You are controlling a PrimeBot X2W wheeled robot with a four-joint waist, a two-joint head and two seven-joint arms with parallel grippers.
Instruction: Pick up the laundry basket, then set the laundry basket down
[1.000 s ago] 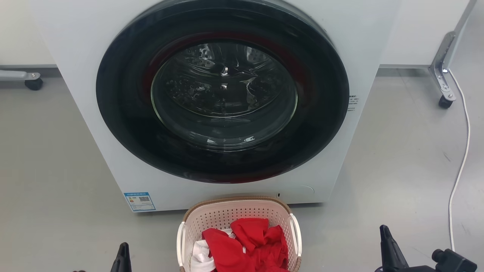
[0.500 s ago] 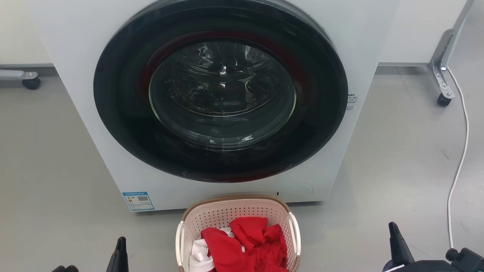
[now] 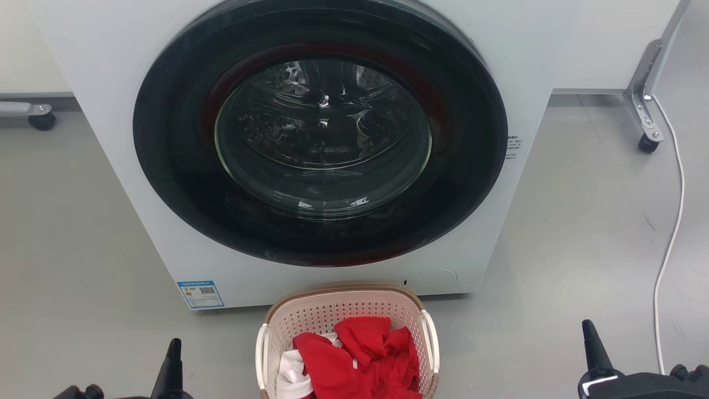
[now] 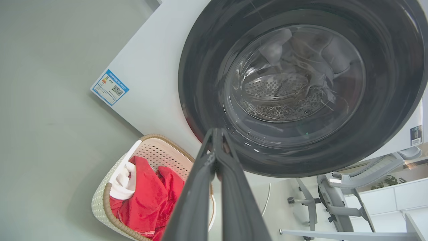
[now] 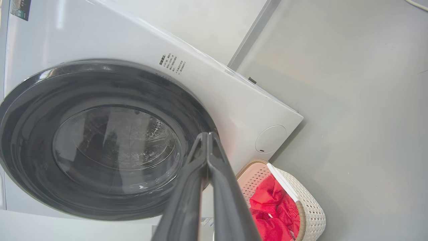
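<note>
The laundry basket (image 3: pixel 343 317) stands on the grey floor (image 3: pixel 83 249) at the near middle of the scene, its far rim just in front of the foot of the washing machine (image 3: pixel 526 55); I cannot tell whether the two touch. It sits upright, with a red cloth (image 3: pixel 360 360) and a bit of white cloth (image 3: pixel 288 378) heaped inside. Standing on the floor like this, it could be waiting to be lifted or could already be set down again.

My left end effector (image 3: pixel 175 350) is low at the near left and my right end effector (image 3: pixel 588 335) low at the near right, each well apart from the basket. Both wrist views show the fingers pressed together at the tips with nothing between them.

I judge the basket light: thin perforated plastic and only a few garments. The walls probably flex if squeezed, and smooth plastic can slip between narrow fingers. The woven-look rim looks stiffer, and the white left handle (image 3: pixel 260 354) and right handle (image 3: pixel 432 343) are the natural holds, one per side so the load stays level. The cloth is soft and could shift or spill if the basket tips.

The floor looks flat, smooth and matte. The machine's round door (image 3: pixel 321 133) is shut. At the far right a white cable (image 3: pixel 674 233) trails over the floor beside a wheeled metal leg (image 3: pixel 642 105)
</note>
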